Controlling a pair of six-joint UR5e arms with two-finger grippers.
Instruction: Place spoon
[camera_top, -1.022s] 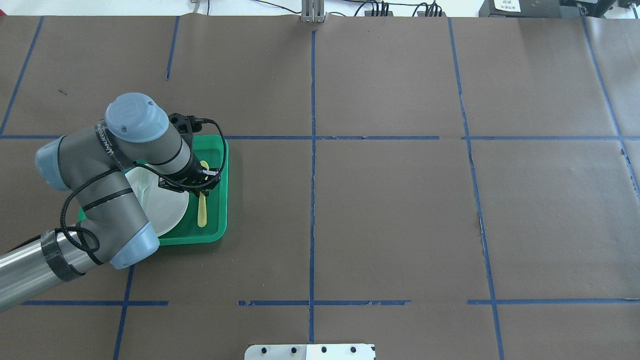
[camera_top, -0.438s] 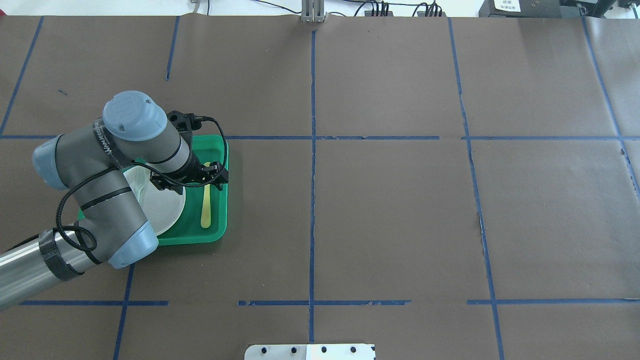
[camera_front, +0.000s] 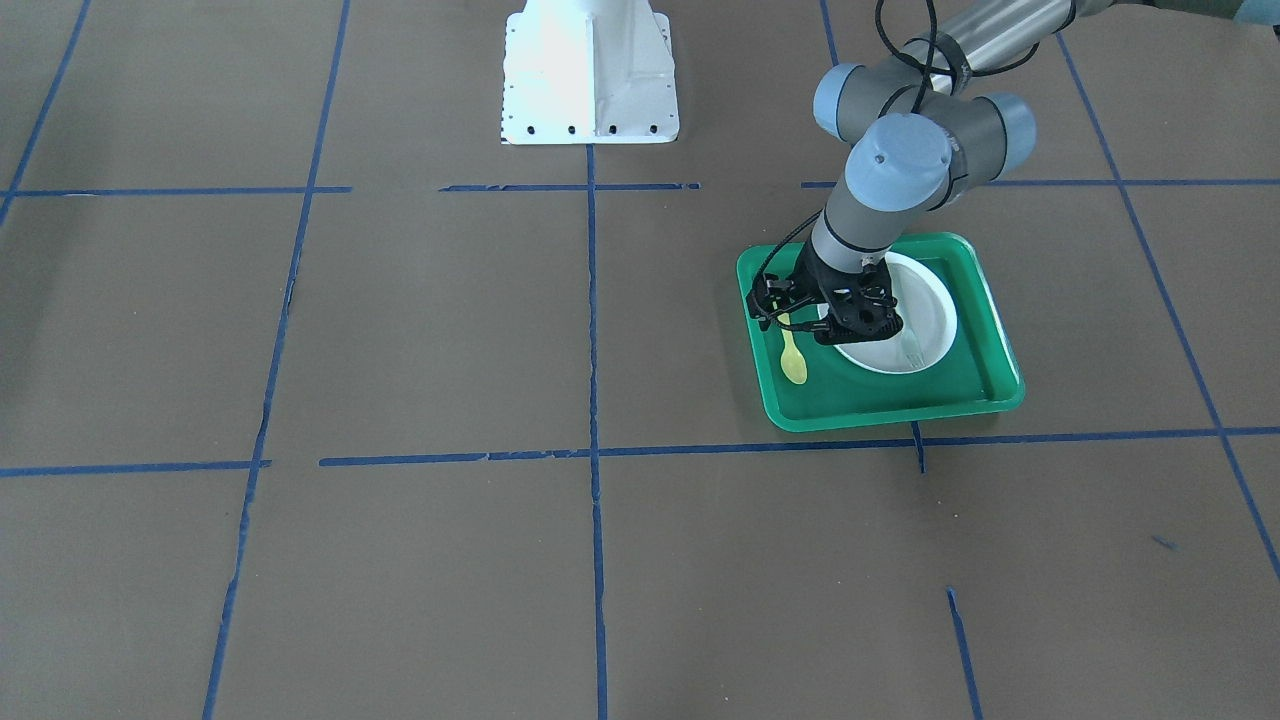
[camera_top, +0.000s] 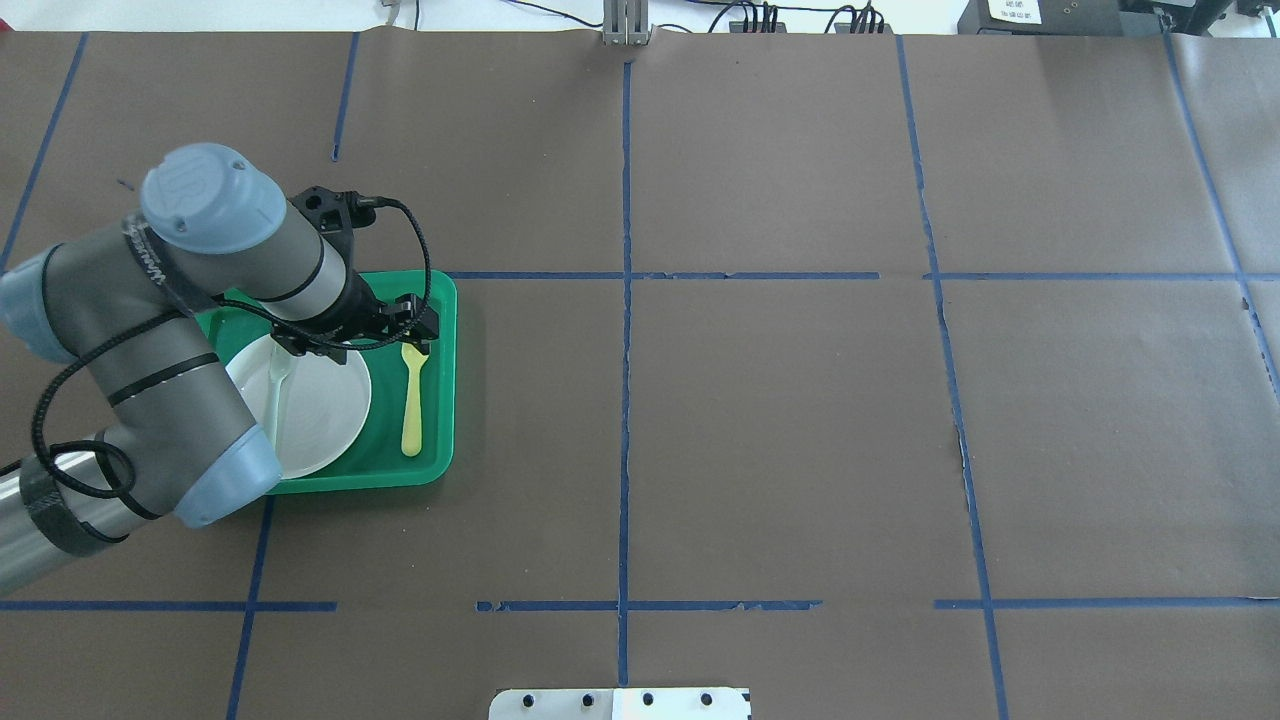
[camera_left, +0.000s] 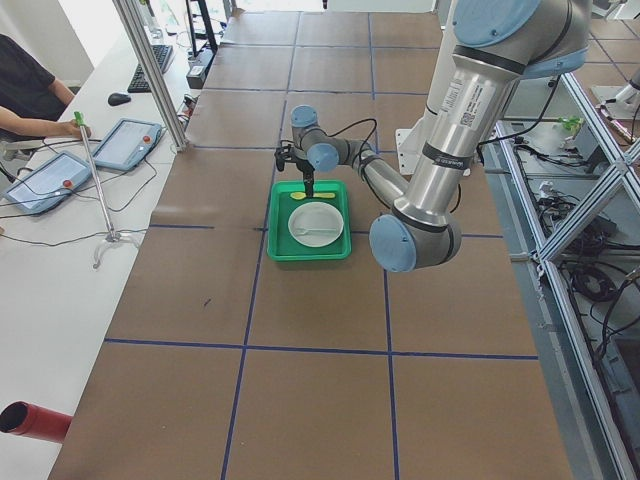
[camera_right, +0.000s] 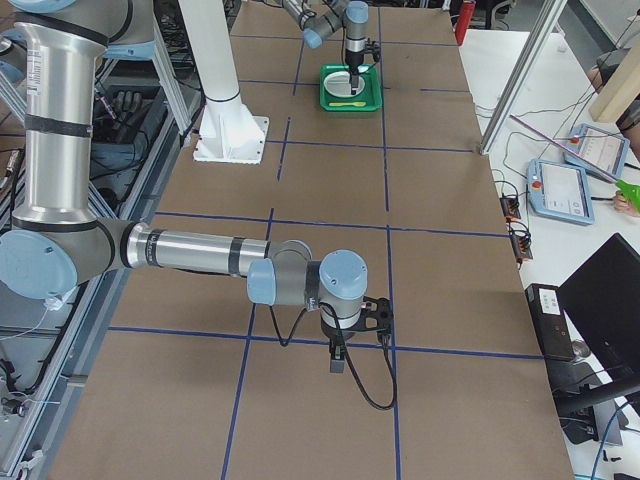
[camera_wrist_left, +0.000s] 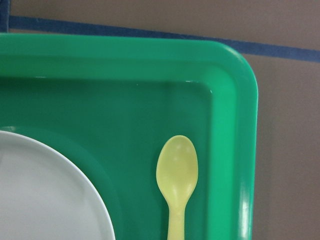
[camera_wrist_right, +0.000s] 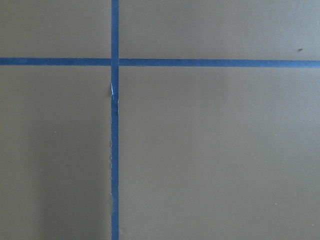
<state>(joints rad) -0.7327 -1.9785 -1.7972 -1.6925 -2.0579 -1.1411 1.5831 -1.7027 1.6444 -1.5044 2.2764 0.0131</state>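
The yellow spoon (camera_top: 411, 400) lies flat in the green tray (camera_top: 441, 300), to the right of the white plate (camera_top: 320, 405), with its bowl toward the far side. It also shows in the front view (camera_front: 793, 358) and the left wrist view (camera_wrist_left: 177, 170). My left gripper (camera_top: 360, 335) hovers above the tray's far part, over the plate's edge and the spoon's bowl end, open and empty. My right gripper (camera_right: 337, 355) shows only in the right side view, low over bare table, and I cannot tell whether it is open or shut.
A pale grey-green fork (camera_top: 275, 390) lies on the plate. The tray sits on brown paper with blue tape lines (camera_top: 626, 400). The robot's white base plate (camera_front: 588, 70) stands at the table's near edge. The right wrist view shows only paper and tape (camera_wrist_right: 115, 150).
My left gripper opened and let go of the spoon, then rose and drew back to the left. The spoon now lies free in the tray, slightly farther right.
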